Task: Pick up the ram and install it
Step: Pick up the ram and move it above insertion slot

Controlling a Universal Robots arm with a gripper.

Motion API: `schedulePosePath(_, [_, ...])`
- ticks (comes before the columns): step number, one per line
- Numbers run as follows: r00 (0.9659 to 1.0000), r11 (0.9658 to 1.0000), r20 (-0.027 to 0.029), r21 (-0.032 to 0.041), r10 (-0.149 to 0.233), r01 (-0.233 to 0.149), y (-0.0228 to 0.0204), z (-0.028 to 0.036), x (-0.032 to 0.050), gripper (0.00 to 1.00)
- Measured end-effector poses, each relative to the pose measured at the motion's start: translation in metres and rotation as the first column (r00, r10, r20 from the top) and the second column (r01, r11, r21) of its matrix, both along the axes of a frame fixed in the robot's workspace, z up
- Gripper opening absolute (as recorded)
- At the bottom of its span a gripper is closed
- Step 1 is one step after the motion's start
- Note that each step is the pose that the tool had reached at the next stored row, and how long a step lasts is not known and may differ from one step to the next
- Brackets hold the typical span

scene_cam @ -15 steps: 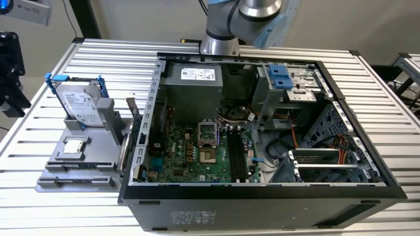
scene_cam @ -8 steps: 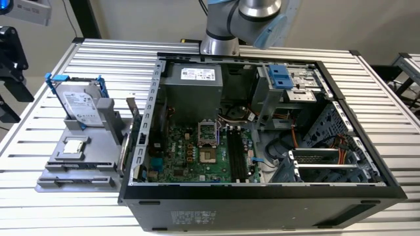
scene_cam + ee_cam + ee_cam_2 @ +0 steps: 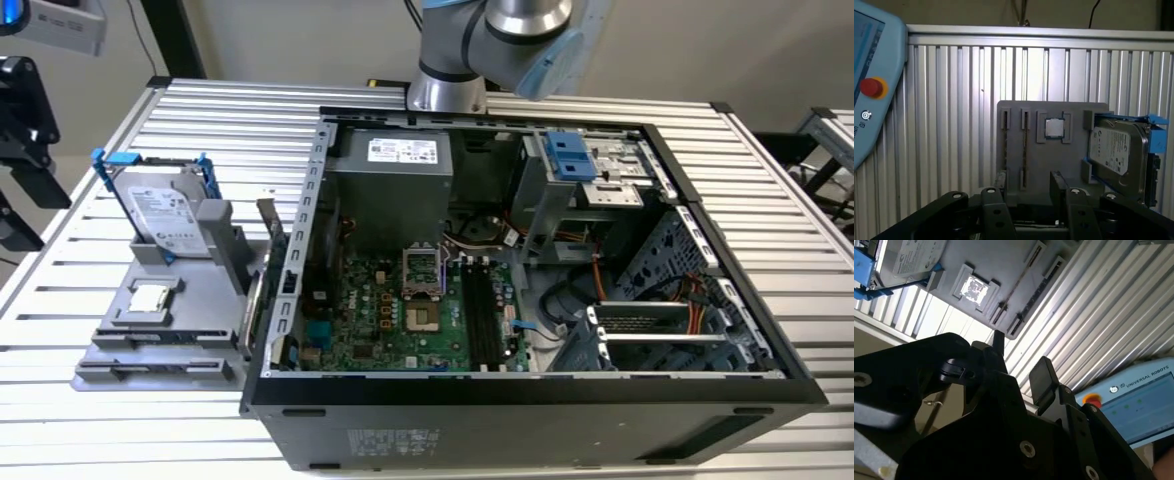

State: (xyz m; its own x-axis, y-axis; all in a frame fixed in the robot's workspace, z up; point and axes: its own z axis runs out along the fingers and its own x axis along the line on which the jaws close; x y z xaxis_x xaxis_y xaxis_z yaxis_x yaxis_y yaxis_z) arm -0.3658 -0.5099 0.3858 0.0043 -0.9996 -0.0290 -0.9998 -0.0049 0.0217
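The thin, long, greenish ram stick [image 3: 1025,150] stood on its edge in a slot of the flat grey plastic holder [image 3: 1054,162]. Its long axis ran straight away from the black gripper [image 3: 1027,182], whose jaws were spread and empty, one on each side of that line. The exterior view added the open black computer case [image 3: 534,385] and its long black memory slots [image 3: 483,310], just beside the holder.
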Motion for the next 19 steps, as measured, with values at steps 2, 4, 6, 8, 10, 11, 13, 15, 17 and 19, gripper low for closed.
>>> schedulePosePath(2, [1.0, 0.9999, 0.0011, 0.0105, 0.0, 0.0, 0.0001, -0.0012, 0.0, 1.0])
schedulePosePath(4, [1.0, 0.9998, 0.0034, 0.0197, 0.0, 0.0, 0.0001, -0.0025, -0.0001, 1.0])
schedulePosePath(6, [1.0, 0.9998, 0.0042, 0.0203, 0.0, 0.0, 0.0001, -0.004, 0.0, 1.0])
schedulePosePath(8, [1.0, 0.9998, 0.0052, 0.0201, 0.0, 0.0, 0.0001, -0.0057, 0.0, 1.0])
schedulePosePath(10, [1.0, 0.9998, 0.0069, 0.0192, 0.0, 0.0, 0.0001, -0.0073, 0.0, 1.0])
schedulePosePath(11, [1.0, 0.9998, 0.009, 0.0187, 0.001, -0.001, 0.0001, -0.0082, 0.0, 1.0])
schedulePosePath(13, [0.9999, 0.9999, 0.0155, 0.0165, 0.001, -0.002, 0.0001, -0.0099, 0.0, 1.0])
schedulePosePath(15, [0.9998, 0.9999, 0.022, 0.0138, 0.001, -0.002, 0.0, -0.0132, 0.0, 1.0])
schedulePosePath(17, [0.9998, 0.9999, 0.0221, 0.0138, 0.001, -0.002, 0.0001, -0.0154, 0.0, 1.0])
schedulePosePath(19, [0.9998, 0.9999, 0.022, 0.0137, 0.001, -0.002, 0.0001, -0.0183, 0.0, 1.0])
